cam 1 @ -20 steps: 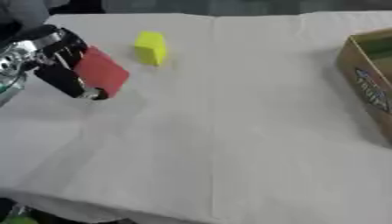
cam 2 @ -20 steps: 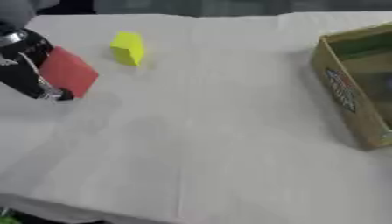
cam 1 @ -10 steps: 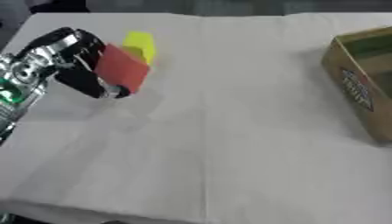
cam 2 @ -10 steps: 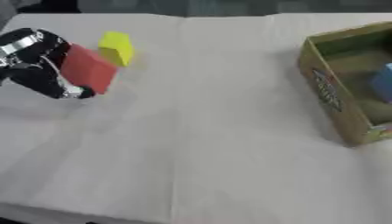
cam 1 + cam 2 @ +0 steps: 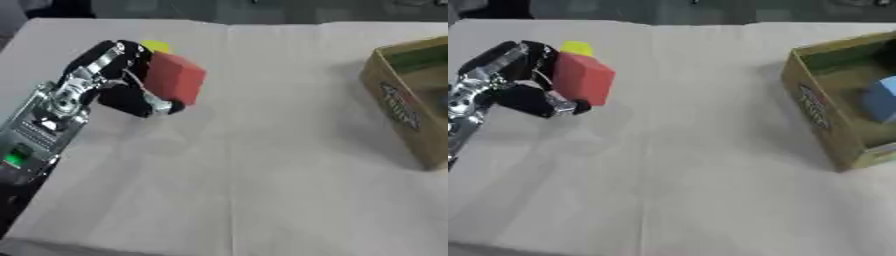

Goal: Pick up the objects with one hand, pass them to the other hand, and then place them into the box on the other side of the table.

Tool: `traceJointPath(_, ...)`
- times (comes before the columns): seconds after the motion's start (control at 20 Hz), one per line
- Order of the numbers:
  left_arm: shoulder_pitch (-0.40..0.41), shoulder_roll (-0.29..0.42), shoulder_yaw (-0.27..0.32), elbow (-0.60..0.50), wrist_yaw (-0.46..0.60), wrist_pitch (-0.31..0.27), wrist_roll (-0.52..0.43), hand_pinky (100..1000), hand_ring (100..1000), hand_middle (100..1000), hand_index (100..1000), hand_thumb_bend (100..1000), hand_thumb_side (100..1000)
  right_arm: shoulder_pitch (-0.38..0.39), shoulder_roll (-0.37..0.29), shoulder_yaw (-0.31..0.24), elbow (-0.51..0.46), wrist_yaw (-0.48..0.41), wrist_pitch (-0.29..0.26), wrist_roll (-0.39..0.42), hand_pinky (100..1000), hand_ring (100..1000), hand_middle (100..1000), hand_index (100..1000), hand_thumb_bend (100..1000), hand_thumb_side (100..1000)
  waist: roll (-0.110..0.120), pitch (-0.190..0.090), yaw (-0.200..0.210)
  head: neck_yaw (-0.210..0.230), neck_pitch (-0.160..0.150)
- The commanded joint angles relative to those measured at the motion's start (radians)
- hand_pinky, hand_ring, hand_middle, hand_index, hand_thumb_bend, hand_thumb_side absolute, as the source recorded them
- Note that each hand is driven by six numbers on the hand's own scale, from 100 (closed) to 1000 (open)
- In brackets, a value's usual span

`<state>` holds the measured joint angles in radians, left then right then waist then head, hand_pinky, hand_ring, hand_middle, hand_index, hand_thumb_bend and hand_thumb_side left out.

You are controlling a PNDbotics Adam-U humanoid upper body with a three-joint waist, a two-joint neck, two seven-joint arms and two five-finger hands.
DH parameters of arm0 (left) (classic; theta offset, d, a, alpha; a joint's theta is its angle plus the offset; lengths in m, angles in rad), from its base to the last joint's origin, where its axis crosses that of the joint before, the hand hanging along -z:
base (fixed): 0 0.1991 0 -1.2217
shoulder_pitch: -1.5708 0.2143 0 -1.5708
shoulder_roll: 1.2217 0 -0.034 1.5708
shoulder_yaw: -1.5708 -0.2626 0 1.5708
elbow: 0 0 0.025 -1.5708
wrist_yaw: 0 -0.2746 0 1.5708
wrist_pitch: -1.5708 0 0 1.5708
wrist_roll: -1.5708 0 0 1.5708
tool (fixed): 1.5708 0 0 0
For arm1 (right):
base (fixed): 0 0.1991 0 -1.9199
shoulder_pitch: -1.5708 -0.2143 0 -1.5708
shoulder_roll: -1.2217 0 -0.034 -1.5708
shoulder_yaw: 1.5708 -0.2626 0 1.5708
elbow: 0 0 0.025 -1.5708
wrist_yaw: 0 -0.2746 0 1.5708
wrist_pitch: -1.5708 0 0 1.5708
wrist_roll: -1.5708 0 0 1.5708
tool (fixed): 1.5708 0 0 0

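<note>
Left hand at upper left of the frame, fingers curled around a red block lifted off the white table, yellow block just behind, blue block inside the cardboard box at right edge

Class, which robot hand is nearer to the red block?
The left. The left robot hand holds the red block, fingers curled round it, above the table. The right robot hand shows in neither view.

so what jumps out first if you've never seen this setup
The red block, held up off the white table in the curled fingers of the left hand at upper left. Next, the cardboard box at the right edge with a blue block inside, and a yellow block peeking out behind the red one.
</note>
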<state>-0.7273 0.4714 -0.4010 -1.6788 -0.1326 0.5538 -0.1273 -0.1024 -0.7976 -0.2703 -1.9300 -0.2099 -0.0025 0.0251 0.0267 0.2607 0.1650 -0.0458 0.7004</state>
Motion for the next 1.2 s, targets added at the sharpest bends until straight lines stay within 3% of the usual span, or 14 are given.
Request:
traceJointPath(0.05,0.005,-0.03,0.031,-0.002,-0.043,-0.054,0.039,606,574,426,481,100,107,-0.02,-0.04,0.022,-0.062,0.036,-0.031,0.028,1000,855,818,881,100,440,-0.018,-0.026,0.0,-0.003,-0.015)
traceJointPath(0.2,0.029,-0.075,0.041,0.011,-0.083,-0.117,0.086,605,572,421,478,100,115,-0.049,-0.055,0.06,-0.069,0.062,-0.083,0.073,1000,857,821,881,100,410,-0.025,-0.027,-0.001,-0.007,-0.015)
traceJointPath(0.3,0.042,-0.105,0.045,0.022,-0.112,-0.162,0.121,605,572,420,478,100,116,-0.073,-0.061,0.085,-0.07,0.081,-0.109,0.104,1000,858,823,881,100,349,-0.03,-0.029,-0.002,-0.012,-0.012)
traceJointPath(0.35,0.049,-0.121,0.047,0.028,-0.127,-0.183,0.139,605,572,419,478,100,119,-0.086,-0.06,0.098,-0.07,0.094,-0.116,0.122,1000,859,824,879,100,266,-0.033,-0.03,-0.003,-0.016,-0.011)
traceJointPath(0.45,0.059,-0.151,0.048,0.042,-0.154,-0.219,0.17,605,572,419,479,100,124,-0.11,-0.05,0.122,-0.07,0.118,-0.124,0.16,1000,862,828,879,100,252,-0.038,-0.032,-0.005,-0.023,-0.008)
traceJointPath(0.85,0.074,-0.222,0.039,0.087,-0.203,-0.311,0.229,601,567,416,479,100,143,-0.204,-0.035,0.219,-0.07,0.219,-0.182,0.296,993,875,849,885,100,118,-0.051,-0.037,-0.013,-0.036,-0.002)
traceJointPath(1.2,0.081,-0.24,0.031,0.108,-0.22,-0.421,0.217,599,565,414,479,100,157,-0.282,-0.077,0.279,-0.07,0.263,-0.272,0.404,971,877,857,884,100,110,-0.058,-0.041,-0.015,-0.033,0.004)
